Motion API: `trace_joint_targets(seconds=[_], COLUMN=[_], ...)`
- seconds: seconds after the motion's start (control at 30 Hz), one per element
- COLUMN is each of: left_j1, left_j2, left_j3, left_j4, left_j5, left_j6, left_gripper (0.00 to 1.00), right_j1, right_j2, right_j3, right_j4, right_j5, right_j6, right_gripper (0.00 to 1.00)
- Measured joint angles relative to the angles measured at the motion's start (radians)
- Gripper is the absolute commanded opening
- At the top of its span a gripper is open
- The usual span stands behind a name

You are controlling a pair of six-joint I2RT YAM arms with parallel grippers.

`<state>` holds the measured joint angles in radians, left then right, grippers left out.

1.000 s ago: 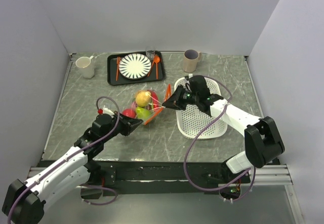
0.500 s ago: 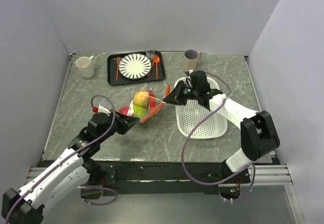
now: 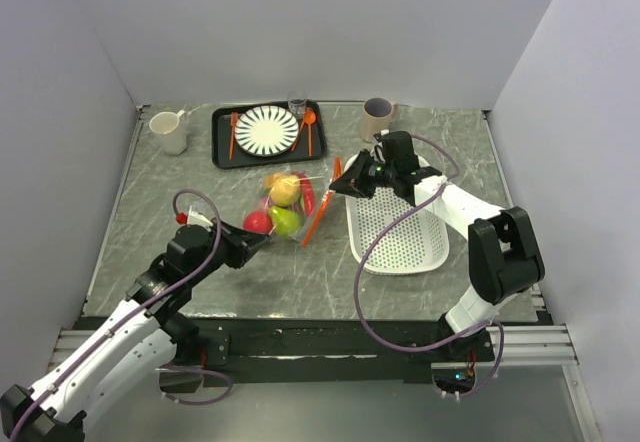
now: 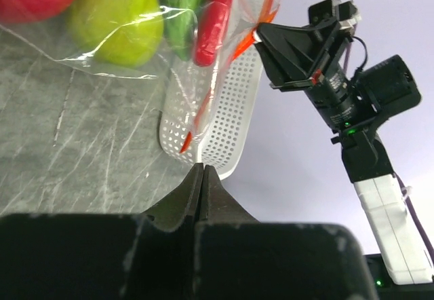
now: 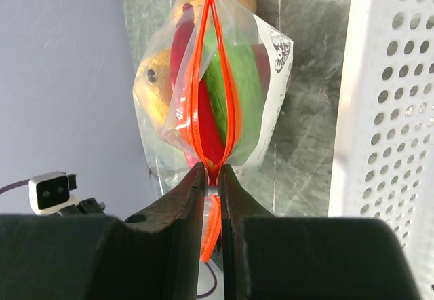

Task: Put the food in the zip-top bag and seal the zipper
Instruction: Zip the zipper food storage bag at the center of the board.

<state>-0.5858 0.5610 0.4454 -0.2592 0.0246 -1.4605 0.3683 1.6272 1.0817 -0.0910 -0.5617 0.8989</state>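
Note:
The clear zip-top bag [image 3: 285,209] lies mid-table holding the food: a yellow fruit [image 3: 284,192], a red one [image 3: 258,222], a green one [image 3: 287,223] and a red pepper [image 3: 308,198]. Its orange zipper [image 3: 320,212] runs along the bag's right edge. My right gripper [image 3: 338,184] is shut on the zipper's far end; in the right wrist view the two tracks [image 5: 203,76] gape apart beyond the pinch [image 5: 211,171]. My left gripper [image 3: 266,241] is shut just below the bag; its tips [image 4: 202,167] show no film between them.
A white perforated basket [image 3: 400,232] lies right of the bag, under the right arm. At the back stand a black tray [image 3: 222,152] with a striped plate [image 3: 267,129] and orange cutlery, a white mug [image 3: 168,132] and a grey cup [image 3: 377,119].
The right gripper moved toward the back with the zipper pinched, swinging the strip more upright. The bag shifted slightly right with it. The left gripper drew back to the left, still shut.

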Motion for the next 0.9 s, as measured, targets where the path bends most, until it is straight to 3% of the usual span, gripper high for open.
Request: trace_joint_targets(seconds=[0.03, 0.07, 0.13, 0.23, 0.5, 0.9], left_j1=[0.000, 0.000, 0.000, 0.000, 0.000, -0.017], left_j2=[-0.001, 0.000, 0.011, 0.079, 0.277, 0.419], left_j3=[0.000, 0.000, -0.002, -0.002, -0.002, -0.002], left_j4=[0.006, 0.014, 0.051, 0.132, 0.287, 0.473], left_j5=[0.001, 0.004, 0.016, 0.051, 0.154, 0.192], left_j6=[0.000, 0.000, 0.007, 0.013, 0.026, 0.003], left_gripper=[0.26, 0.41, 0.59, 0.76, 0.89, 0.88], right_j1=[0.000, 0.000, 0.000, 0.000, 0.000, 0.000], right_j2=[0.000, 0.000, 0.000, 0.000, -0.003, -0.013], right_j3=[0.000, 0.000, 0.000, 0.000, -0.001, -0.002], right_j4=[0.001, 0.002, 0.004, 0.011, 0.008, 0.008], right_j5=[-0.001, -0.003, -0.005, -0.007, -0.006, -0.008], right_j6=[0.000, 0.000, 0.001, 0.000, -0.004, -0.003], right_gripper=[0.18, 0.18, 0.18, 0.18, 0.18, 0.18])
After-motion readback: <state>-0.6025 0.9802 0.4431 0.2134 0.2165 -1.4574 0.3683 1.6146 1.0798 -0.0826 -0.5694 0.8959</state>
